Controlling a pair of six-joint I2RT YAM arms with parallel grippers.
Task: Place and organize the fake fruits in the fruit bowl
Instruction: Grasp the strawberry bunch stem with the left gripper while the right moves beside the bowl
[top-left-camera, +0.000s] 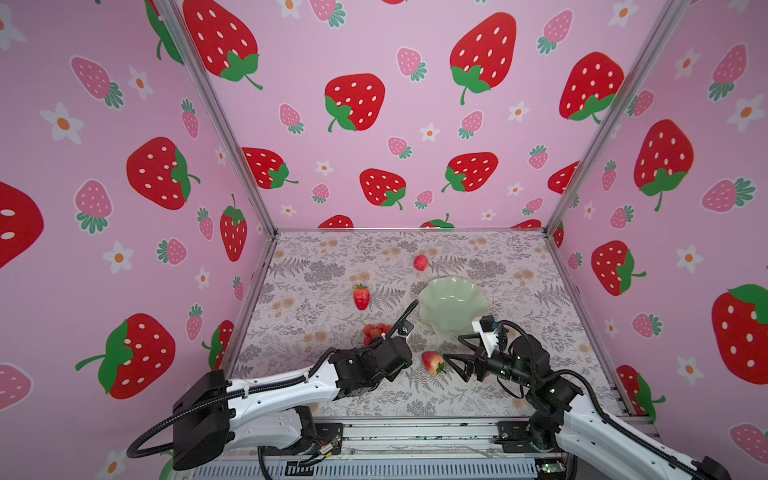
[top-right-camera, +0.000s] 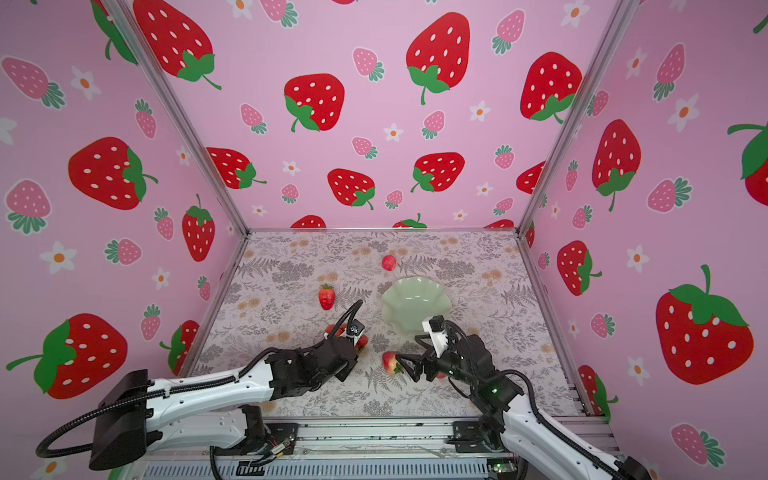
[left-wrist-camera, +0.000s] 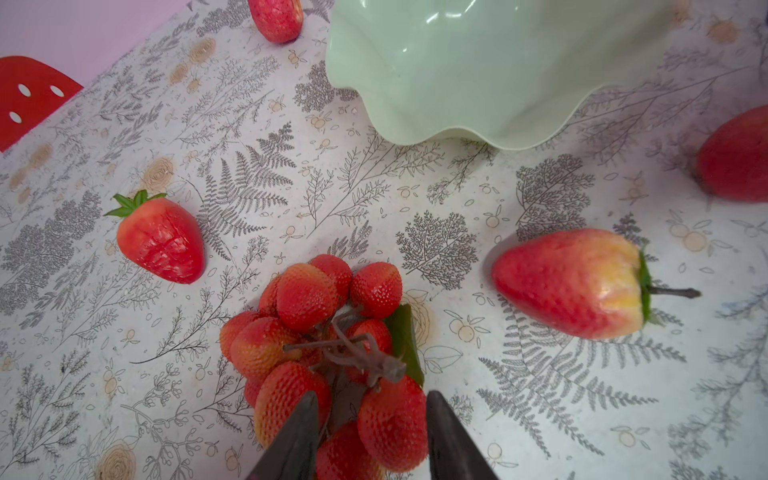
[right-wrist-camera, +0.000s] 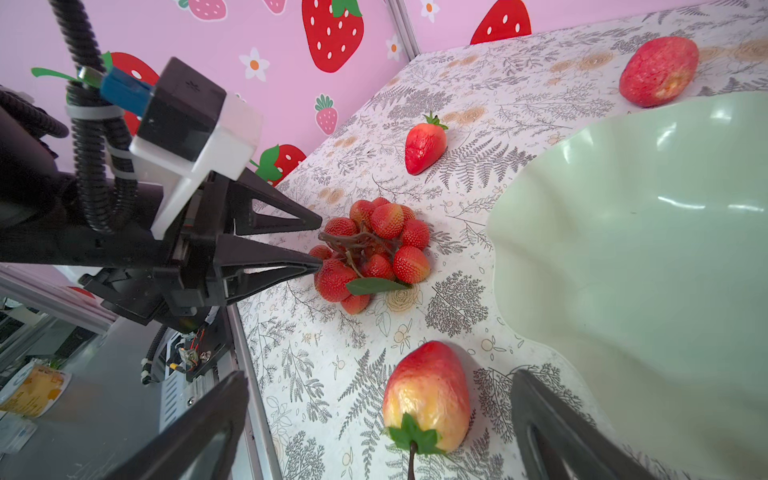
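A: Bunch (left-wrist-camera: 328, 345), where?
B: On desk (left-wrist-camera: 365, 216), straight ahead of my left end effector (left-wrist-camera: 372, 395), which sits half-spread astride its near berries. Bowl (left-wrist-camera: 478, 75) beyond. Right end effector (right-wrist-camera: 382, 374) spread wide.

1. Pink walls (top-left-camera: 399, 124) on three sides carry printed red and pink strawberries and white flowers.
2. Silvery metal posts (top-left-camera: 219, 120) run up the back corners.
3. The tabletop (top-left-camera: 316, 266) has a grey fern-and-leaf print.
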